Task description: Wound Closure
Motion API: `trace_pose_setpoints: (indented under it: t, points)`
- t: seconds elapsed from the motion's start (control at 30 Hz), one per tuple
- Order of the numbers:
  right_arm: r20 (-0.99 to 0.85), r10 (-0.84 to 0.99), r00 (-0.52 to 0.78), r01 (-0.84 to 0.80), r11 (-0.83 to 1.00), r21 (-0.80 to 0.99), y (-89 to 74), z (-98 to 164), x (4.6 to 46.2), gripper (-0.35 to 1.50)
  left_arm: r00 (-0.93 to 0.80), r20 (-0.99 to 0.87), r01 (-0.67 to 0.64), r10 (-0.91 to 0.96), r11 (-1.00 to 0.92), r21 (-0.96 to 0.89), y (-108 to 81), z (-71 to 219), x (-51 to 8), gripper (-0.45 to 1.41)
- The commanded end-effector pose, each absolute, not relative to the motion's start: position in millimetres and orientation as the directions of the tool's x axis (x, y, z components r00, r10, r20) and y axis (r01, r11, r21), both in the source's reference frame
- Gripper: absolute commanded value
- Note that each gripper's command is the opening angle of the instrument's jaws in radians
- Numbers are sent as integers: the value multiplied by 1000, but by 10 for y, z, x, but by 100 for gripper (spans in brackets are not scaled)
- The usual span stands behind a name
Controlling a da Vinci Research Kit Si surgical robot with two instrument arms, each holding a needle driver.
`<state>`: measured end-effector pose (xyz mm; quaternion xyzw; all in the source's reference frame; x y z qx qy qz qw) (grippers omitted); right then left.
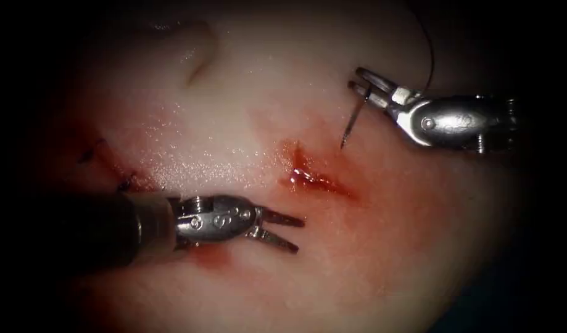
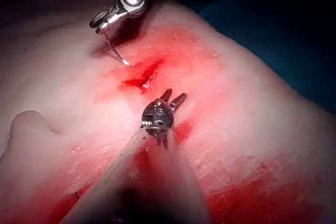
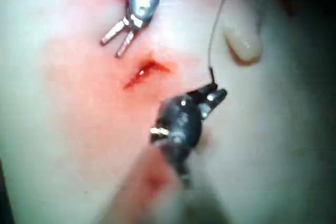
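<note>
The tissue [image 1: 246,92] is a pale, wet piece of pork belly. There is no bowl or tray here, so the nearest thing to a holder is the cut [image 1: 314,176]. It is a short red slit near the middle of the endoscope view, and it has red fluid [image 1: 305,172] sitting inside it. More red fluid stains the tissue at about 8 o'clock from the cut.

The right tool [image 1: 364,86] comes in from 3 o'clock. Its jaws are clamped on the needle [image 1: 354,120], gripping it close to the end where the thread joins. The needle hangs down from the jaws toward 7 o'clock. Its sharp tip is just off the cut, at about 1 o'clock from it, on the cut's right side. The needle is not in the tissue. I cannot tell if the tip touches the skin. The thread [image 1: 428,49] goes up from this tool toward 12 o'clock in a thin dark curve.

The left tool [image 1: 289,231] comes in from 9 o'clock. Its two jaws are spread a little way apart, like a small V, and they hold nothing. They point toward 3 o'clock and sit at about 7 o'clock from the cut, close to it but not touching it. The needle is well away from this tool, on the far side of the cut.

Some dark stitches [image 1: 126,182] show at 9 o'clock, near the left tool's shaft.
</note>
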<state>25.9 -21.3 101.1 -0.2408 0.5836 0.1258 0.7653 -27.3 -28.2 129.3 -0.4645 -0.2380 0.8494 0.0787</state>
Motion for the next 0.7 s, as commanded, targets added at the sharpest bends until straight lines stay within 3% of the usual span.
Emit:
trace_pose_setpoints:
  t: [0.03,0.7]
  points:
    - [-951,-96,294,-475,849,-233,-216,1017,267,-35,-556,-752,90,355,-873,-479,-285,1299,-278,30]
    - [-860,-361,361,-416,762,-495,-278,994,282,-35,-555,-753,93,354,-873,-479,-284,1299,-275,27]
